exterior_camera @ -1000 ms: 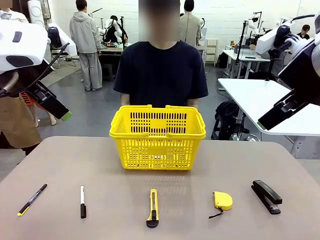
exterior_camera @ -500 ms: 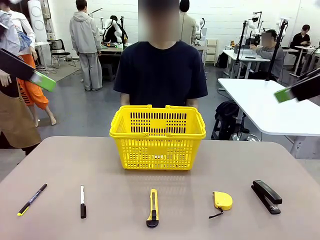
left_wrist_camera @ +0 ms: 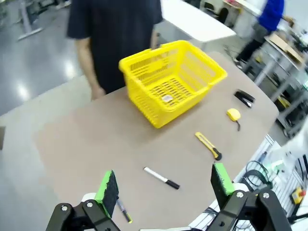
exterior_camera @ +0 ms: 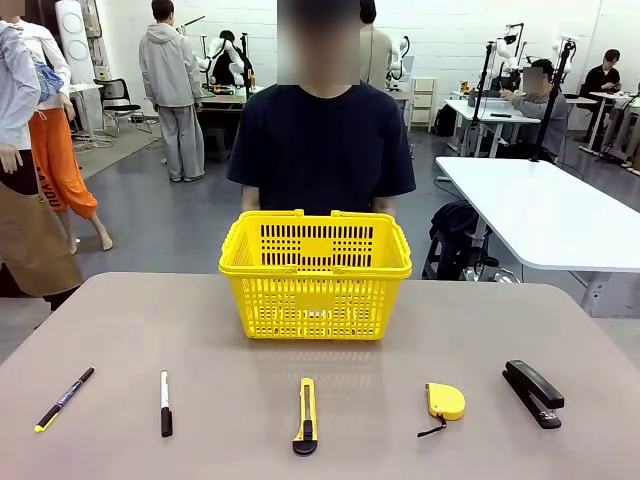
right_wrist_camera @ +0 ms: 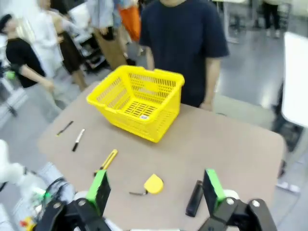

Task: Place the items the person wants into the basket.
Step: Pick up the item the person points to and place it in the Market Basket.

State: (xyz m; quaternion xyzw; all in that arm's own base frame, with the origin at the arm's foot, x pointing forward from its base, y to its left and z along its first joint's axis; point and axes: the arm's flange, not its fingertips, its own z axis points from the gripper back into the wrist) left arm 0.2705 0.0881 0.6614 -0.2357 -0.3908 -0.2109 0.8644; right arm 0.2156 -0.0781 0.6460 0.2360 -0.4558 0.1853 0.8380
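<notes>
Above the counter, left claw spread wide, thin pen partly hidden behind one finger, right claw likewise apart, black stapler blurred beside its pad

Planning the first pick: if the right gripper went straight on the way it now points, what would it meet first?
Probably the yellow basket on the table: it sits ahead of the open right gripper in its wrist view, though depth is unclear.
</notes>
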